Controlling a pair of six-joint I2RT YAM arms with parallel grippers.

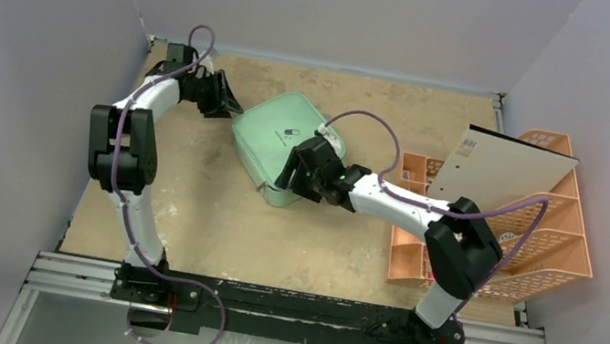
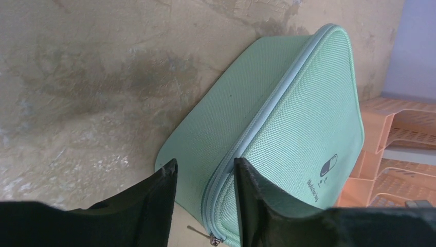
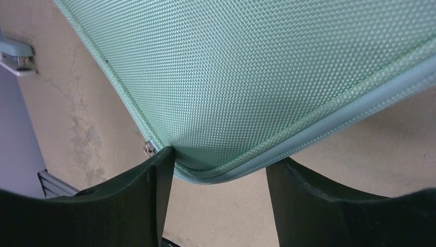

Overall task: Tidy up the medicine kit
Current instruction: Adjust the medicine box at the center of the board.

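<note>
The mint-green medicine kit (image 1: pixel 275 135) lies shut on the table, its pill logo facing up. My left gripper (image 1: pixel 227 102) is open at the kit's far left corner. In the left wrist view the kit (image 2: pixel 303 123) fills the right side. There my left gripper (image 2: pixel 205 164) straddles the zipped edge, with a zipper pull (image 2: pixel 213 239) low between the fingers. My right gripper (image 1: pixel 292 175) is open at the kit's near edge. In the right wrist view, a rounded corner of the kit (image 3: pixel 247 77) sits between the open jaws of my right gripper (image 3: pixel 221 159). A second zipper pull (image 3: pixel 149 148) touches the left fingertip.
A peach lattice rack (image 1: pixel 550 238) stands at the table's right edge with a pale flat board (image 1: pixel 510 168) leaning in it. The rack also shows in the left wrist view (image 2: pixel 396 149). Grey walls close in the table at the back and on both sides.
</note>
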